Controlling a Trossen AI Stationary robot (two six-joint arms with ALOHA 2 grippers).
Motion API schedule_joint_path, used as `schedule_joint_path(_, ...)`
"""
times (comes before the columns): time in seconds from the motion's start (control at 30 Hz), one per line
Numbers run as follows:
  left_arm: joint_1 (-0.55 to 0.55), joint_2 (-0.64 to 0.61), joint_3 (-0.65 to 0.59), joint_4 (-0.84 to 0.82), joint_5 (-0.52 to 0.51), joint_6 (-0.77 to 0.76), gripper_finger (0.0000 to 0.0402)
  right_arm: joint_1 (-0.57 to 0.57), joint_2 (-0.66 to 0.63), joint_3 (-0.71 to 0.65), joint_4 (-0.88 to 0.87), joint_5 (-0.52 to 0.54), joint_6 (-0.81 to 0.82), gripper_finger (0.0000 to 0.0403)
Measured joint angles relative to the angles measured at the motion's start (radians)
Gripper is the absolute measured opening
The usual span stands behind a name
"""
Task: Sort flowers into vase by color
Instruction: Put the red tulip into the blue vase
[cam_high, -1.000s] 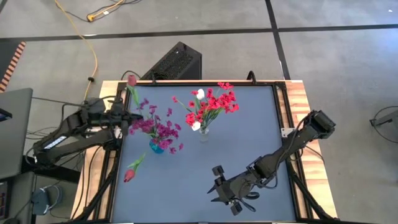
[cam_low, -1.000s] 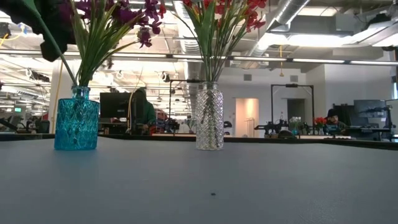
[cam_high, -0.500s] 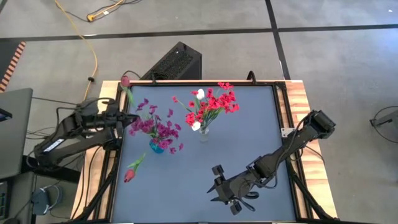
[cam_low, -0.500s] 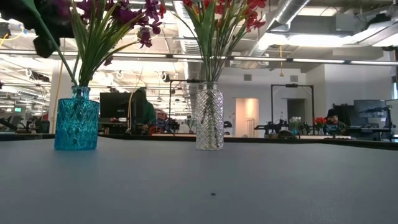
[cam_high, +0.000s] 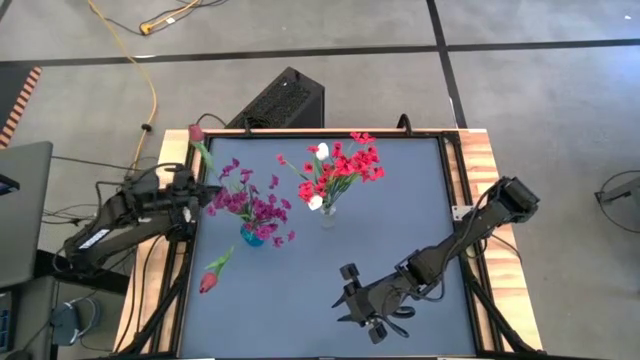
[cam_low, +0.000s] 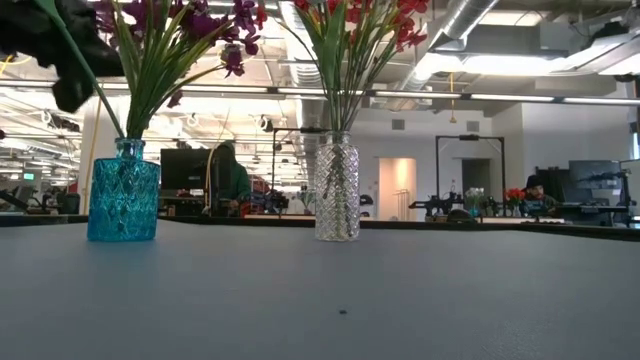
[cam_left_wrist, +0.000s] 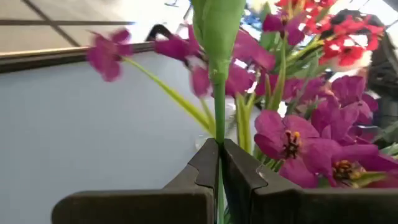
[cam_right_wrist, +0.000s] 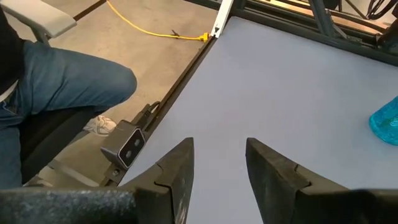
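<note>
Spanning the scene, the grey table (cam_high: 320, 290) is carrying two vases. The right gripper (cam_high: 350, 296) is waiting low over the near middle of the table, its fingers parted and gripping nothing. The left gripper (cam_high: 207, 188) is pinching the green stem of a tulip bud (cam_high: 196, 132) beside the blue vase (cam_high: 251, 235) of magenta flowers (cam_high: 255, 205). The clear vase (cam_high: 327, 213) is holding red flowers (cam_high: 345, 165) and white buds (cam_high: 321, 151). Another tulip (cam_high: 210, 278) is leaning out of the blue vase over the table's left part.

An open-plan office: desks with monitors (cam_low: 185, 170), exposed ceiling ducts (cam_low: 470, 20), strip lighting.
</note>
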Motion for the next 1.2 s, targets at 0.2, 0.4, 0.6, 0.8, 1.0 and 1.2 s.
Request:
schedule_joint_path(0.2,0.000,-0.001,-0.031,0.081,0.026,0.026,0.0000,0.000,0.000,0.000,-0.001,0.000,0.021,0.0170)
schedule_joint_path(0.4,0.000,-0.002,-0.031,0.051,0.035,0.070,0.0000,0.000,0.000,0.000,0.000,0.000,0.023,0.0170)
schedule_joint_path(0.6,0.000,-0.002,-0.027,0.054,0.073,0.125,0.0000,-0.005,0.000,0.000,0.000,0.000,0.023,0.0170)
schedule_joint_path(0.8,0.000,-0.002,-0.027,0.053,0.111,0.142,0.0000,-0.005,0.000,0.000,-0.001,0.000,0.023,0.0170)
schedule_joint_path(1.0,0.000,-0.002,-0.027,0.063,0.158,0.174,0.0000,-0.005,0.000,0.000,-0.001,0.000,0.018,0.0170)
schedule_joint_path(1.2,0.000,-0.001,-0.027,0.064,0.096,0.159,0.0000,-0.011,0.000,0.000,-0.001,0.000,0.017,0.0170)
